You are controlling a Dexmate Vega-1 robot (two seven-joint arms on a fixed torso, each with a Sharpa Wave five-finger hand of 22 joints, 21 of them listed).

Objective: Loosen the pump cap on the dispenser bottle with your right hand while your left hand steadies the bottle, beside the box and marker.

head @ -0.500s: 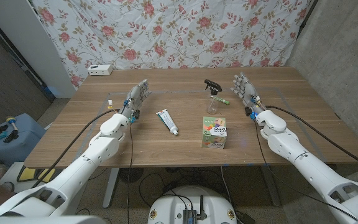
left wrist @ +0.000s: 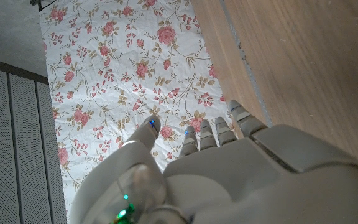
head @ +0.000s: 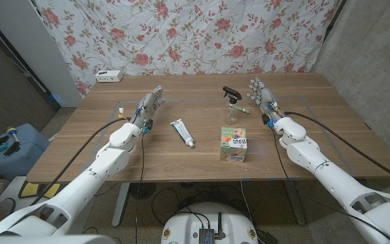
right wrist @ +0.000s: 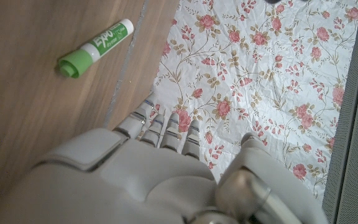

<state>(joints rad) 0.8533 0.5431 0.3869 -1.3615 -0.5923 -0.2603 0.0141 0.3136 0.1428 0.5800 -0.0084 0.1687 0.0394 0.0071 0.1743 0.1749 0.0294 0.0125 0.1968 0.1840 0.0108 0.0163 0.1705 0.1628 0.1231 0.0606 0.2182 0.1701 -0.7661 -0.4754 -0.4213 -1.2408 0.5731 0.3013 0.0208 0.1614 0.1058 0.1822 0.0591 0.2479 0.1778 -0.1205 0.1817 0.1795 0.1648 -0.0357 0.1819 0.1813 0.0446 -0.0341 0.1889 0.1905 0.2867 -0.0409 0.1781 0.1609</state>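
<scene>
A small clear dispenser bottle with a black pump cap stands upright at the middle right of the table. A green marker lies just right of it; the right wrist view also catches the marker on the wood. Nearer the front stands a small colourful box. My right hand hovers right of the bottle, fingers straight and apart, holding nothing; its back fills the lower part of the right wrist view. Far to the left, my left hand is held open, well apart from the bottle.
A white tube lies between my left hand and the box. A white device sits at the table's far left corner. A floral curtain hangs behind the table. A blue container stands on the floor at left.
My right hand has shifted a little toward the bottle and further back. The left hand and the objects have not moved.
</scene>
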